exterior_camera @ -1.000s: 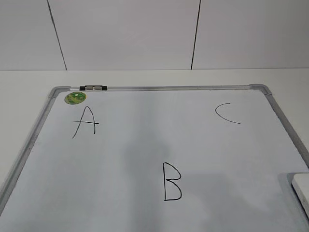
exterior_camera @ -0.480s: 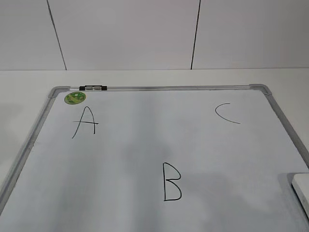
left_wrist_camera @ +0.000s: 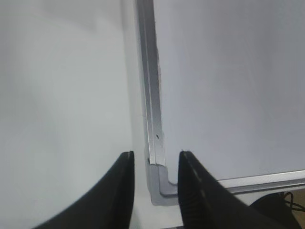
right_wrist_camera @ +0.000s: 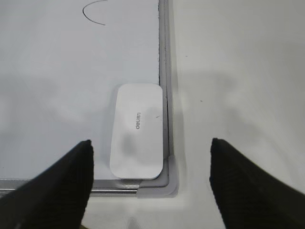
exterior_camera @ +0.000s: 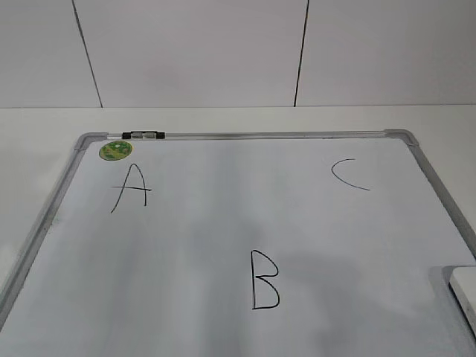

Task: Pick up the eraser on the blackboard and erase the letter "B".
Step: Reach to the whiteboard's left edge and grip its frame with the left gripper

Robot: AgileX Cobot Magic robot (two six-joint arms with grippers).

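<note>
The blackboard (exterior_camera: 260, 135) is a white board in a grey frame, lying flat, with black letters. The letter "B" (exterior_camera: 265, 280) is at the near middle, between "A" (exterior_camera: 132, 188) and "C" (exterior_camera: 348, 175). The white eraser (exterior_camera: 465, 291) lies at the board's near right edge, cut off by the picture. In the right wrist view the eraser (right_wrist_camera: 138, 138) lies flat in the board's corner, against the frame (right_wrist_camera: 164, 57). My right gripper (right_wrist_camera: 150, 152) is open wide above it, not touching. My left gripper (left_wrist_camera: 153, 162) is open and empty over the board's near left corner piece (left_wrist_camera: 159, 179). Neither gripper shows in the exterior view.
A round green sticker (exterior_camera: 115, 151) sits at the board's far left corner. A small black and white clip (exterior_camera: 143, 135) lies on the far frame. The white table (exterior_camera: 223, 119) surrounds the board and a white panelled wall (exterior_camera: 193, 52) stands behind. A dark cable (left_wrist_camera: 286, 210) lies past the board's near edge.
Faint shadows on the board's near part have shifted slightly. The board, the letters and the eraser lie as before.
</note>
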